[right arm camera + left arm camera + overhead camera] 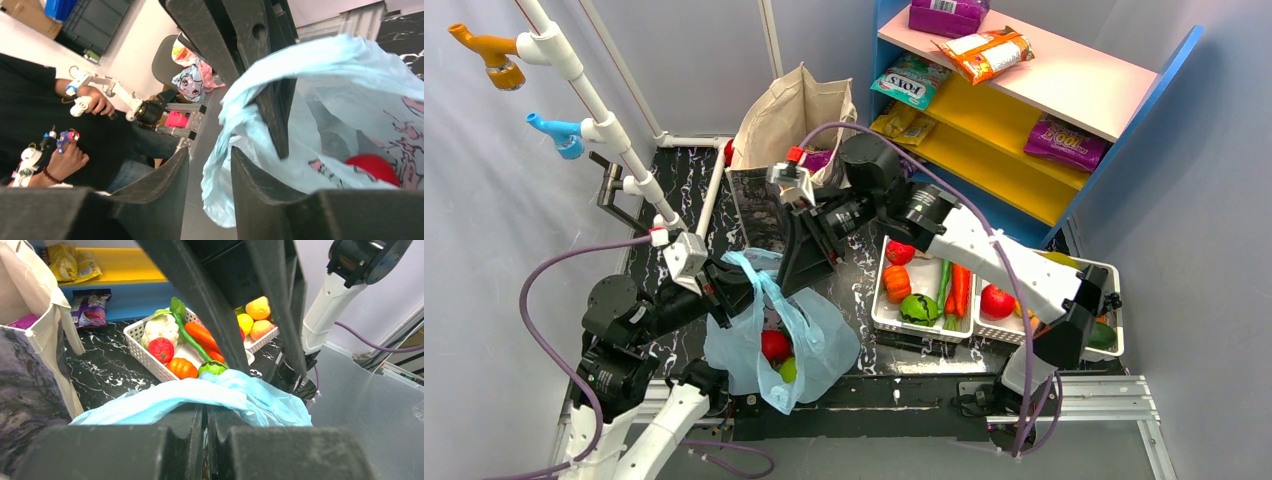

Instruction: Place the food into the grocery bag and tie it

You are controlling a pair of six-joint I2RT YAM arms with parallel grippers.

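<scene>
Blue, thin, crinkly plastic makes the grocery bag [824, 340], slumped on the shiny black table [864, 290] with white streaks. A round red fruit [774, 345] and a green fruit [788, 370] show through it. The left gripper [742, 288] pinches the bag's top tight. The right gripper [796, 275] has its fingers apart, with plastic loose between them.

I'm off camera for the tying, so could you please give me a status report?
Left gripper shut on grocery bag rim. Right gripper open, plastic over one finger. Red food inside. Nothing blocking.
</scene>
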